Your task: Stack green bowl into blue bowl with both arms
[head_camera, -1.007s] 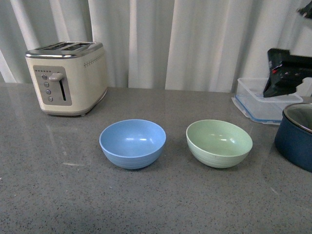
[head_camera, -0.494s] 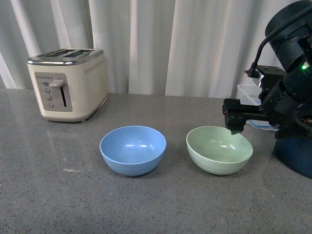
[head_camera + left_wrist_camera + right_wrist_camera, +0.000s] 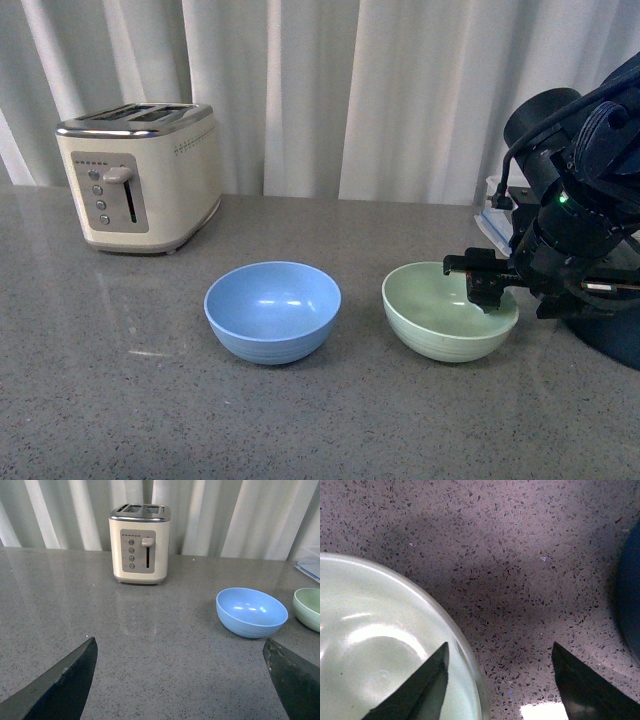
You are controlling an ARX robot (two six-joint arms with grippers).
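Where the right arm (image 3: 575,200) reaches in over the right side of the grey speckled table (image 3: 100,400), its hand (image 3: 487,290) hangs at the right-hand rim of the green bowl (image 3: 435,315), with the fingertips dipped just below rim level in the front view. From the right wrist view, the hand is spread wide and holds nothing. One dark finger (image 3: 415,695) lies over the pale inside of the bowl and the other over bare table outside it, so the rim runs between them. Whether either finger touches the bowl cannot be told. The green bowl stands upright on the table, right of centre, and the blue bowl (image 3: 272,310) stands upright just beside it to the left, with a clear gap of table between them. Both bowls are empty. A dark navy pot (image 3: 615,345) sits at the far right edge, partly hidden behind the right arm. A cream toaster (image 3: 140,175) stands well apart at the back left, in front of a white curtain (image 3: 350,90). The left arm is out of the front view. Its wrist camera looks across the table at the toaster, the blue bowl and the edge of the green bowl. There the left hand (image 3: 180,642) is also spread wide and empty, and only its two dark fingertips show, at the lower corners of the picture.
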